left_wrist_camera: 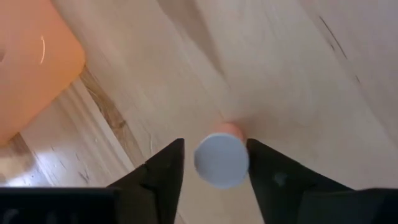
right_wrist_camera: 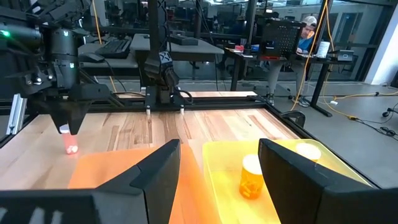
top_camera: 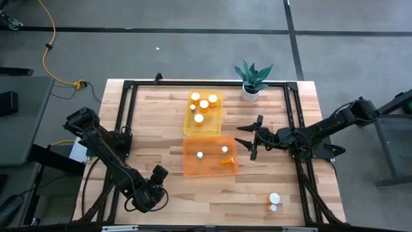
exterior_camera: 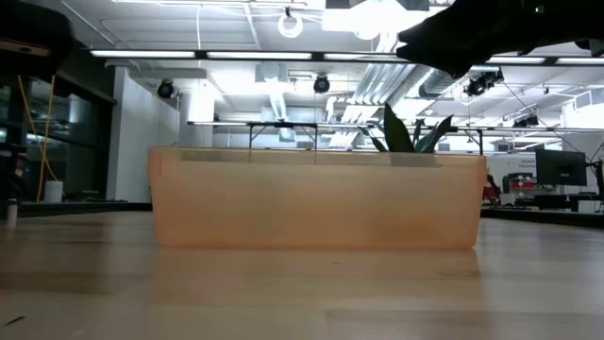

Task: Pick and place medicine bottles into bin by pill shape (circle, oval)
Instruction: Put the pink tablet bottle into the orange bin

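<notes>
My left gripper (top_camera: pixel 151 193) is near the table's front left, pointing down, shut on a small orange medicine bottle with a white cap (left_wrist_camera: pixel 221 160). This bottle also shows in the right wrist view (right_wrist_camera: pixel 70 144). My right gripper (top_camera: pixel 250 140) is open and empty, just right of the orange tray (top_camera: pixel 193 169). That tray holds two upright bottles (top_camera: pixel 199 154) and one lying on its side (top_camera: pixel 226 161). The yellow tray (top_camera: pixel 215 122) behind it holds several upright bottles (top_camera: pixel 204 103). Two more bottles (top_camera: pixel 275 200) stand on the table at the front right. My left gripper has the bottle's white cap (left_wrist_camera: pixel 205 163) between its two fingers (left_wrist_camera: pixel 168 168), coming from above and pointing down. The bottle is upright and its orange body (right_wrist_camera: pixel 70 146) reaches below the fingertips. Whether its bottom rests on the table, I cannot tell.
A potted plant (top_camera: pixel 252 77) stands at the far edge, right of the yellow tray. A black frame (top_camera: pixel 125 116) runs along the table's left, far and right sides. The orange tray's wall (exterior_camera: pixel 316 203) spans the middle of the low view. Bare wood lies between the trays and the front edge.
</notes>
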Available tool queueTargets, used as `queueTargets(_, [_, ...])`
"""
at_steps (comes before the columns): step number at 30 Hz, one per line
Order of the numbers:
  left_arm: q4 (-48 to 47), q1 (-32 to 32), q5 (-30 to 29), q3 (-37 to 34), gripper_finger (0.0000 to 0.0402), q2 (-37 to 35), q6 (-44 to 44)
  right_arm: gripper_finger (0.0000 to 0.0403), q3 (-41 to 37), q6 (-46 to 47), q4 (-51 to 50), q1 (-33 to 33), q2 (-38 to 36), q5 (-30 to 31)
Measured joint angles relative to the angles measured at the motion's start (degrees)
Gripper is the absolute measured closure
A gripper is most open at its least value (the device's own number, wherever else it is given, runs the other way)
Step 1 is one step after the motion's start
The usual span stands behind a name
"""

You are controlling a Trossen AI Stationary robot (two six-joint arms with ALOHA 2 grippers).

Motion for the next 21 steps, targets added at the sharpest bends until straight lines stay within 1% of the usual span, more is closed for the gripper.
queueTargets(5, [-0.05,0.00,0.35,0.00,0.0296,-0.01,1.09,0.0192,0.00,0.01,-0.01,0.00,0.00,0.00])
queueTargets(8, [-1.09,0.43,0.47,0.66,0.0317,-0.02,2.14,0.0192,0.00,0.00,0.00,-0.01,0.00,0.00])
queueTargets(9, [-2.23,0.73,0.22,1.44,0.0319,-0.14,3.00,0.0192,0.00,0.00,0.00,-0.01,0.00,0.00])
queueTargets(11, [-4.42,1.44,-2.26,4.14,0.0316,-0.82,5.13,0.0192,0.00,-0.02,0.00,0.01,0.00,0.01])
queueTargets(14, [-6.87,3.46,-8.45,8.72,0.0301,-2.17,11.30,0.0192,0.00,-0.04,0.47,-0.01,0.00,0.00])
queueTargets(16, [-6.06,5.63,-12.86,11.11,0.0293,-2.98,16.72,0.0192,0.00,-0.07,0.92,0.01,0.00,0.00])
queueTargets(17, [-5.29,7.17,-14.17,12.10,0.0291,-3.25,19.56,0.0192,0.00,-0.07,1.26,0.01,0.00,0.00])
queueTargets(19, [-3.25,10.75,-15.46,12.93,0.0290,-3.56,24.40,0.0192,0.00,-0.09,1.88,0.01,0.00,0.00])
queueTargets(21, [0.67,14.91,-13.94,12.73,0.0290,-3.47,28.47,0.0192,0.00,-0.15,2.09,0.01,0.00,-0.58])
